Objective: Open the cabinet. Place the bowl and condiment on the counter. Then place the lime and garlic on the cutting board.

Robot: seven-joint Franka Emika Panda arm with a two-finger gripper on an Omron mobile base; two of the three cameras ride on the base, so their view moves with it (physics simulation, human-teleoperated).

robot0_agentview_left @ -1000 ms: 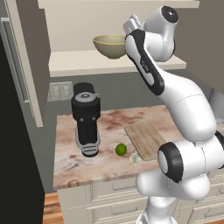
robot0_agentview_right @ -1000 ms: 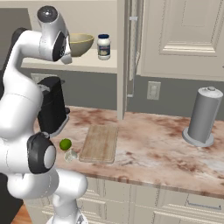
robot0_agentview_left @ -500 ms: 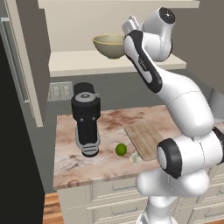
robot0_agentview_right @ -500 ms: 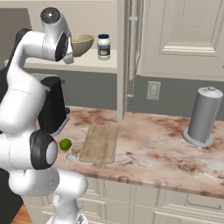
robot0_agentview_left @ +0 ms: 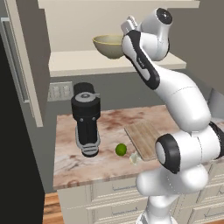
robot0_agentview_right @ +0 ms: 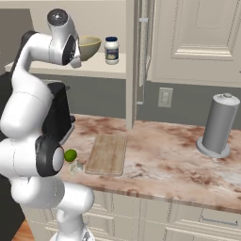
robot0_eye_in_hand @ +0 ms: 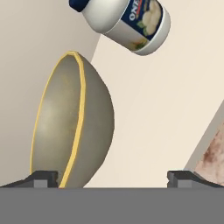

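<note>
Cabinet (robot0_agentview_right: 197, 37) open: right door swung out toward the room, left door (robot0_agentview_left: 24, 65) likewise. Bowl (robot0_agentview_left: 109, 46) sits upright on the lower cabinet shelf (robot0_agentview_left: 87, 65), near the middle of its width. Condiment (robot0_agentview_right: 111, 50) stands on the same shelf just right of the bowl, apart from it. In the hand view the bowl (robot0_eye_in_hand: 72, 127) lies close ahead, its rim lined up with one finger tip (robot0_eye_in_hand: 41, 177); the condiment (robot0_eye_in_hand: 127, 22) is farther back.

Hand (robot0_eye_in_hand: 111, 179): raised to shelf height, jaws spread wide, nothing between them.

Tabletop (robot0_agentview_right: 164, 160) below: cutting board (robot0_agentview_right: 107, 154) lies flat, bare. Lime (robot0_agentview_left: 121, 150) rests just left of the board; garlic (robot0_agentview_left: 134, 159) near it at the front edge, by the board's corner. Black appliance (robot0_agentview_left: 86, 120) stands left of the lime. Grey cylinder (robot0_agentview_right: 216, 126) far right.
</note>
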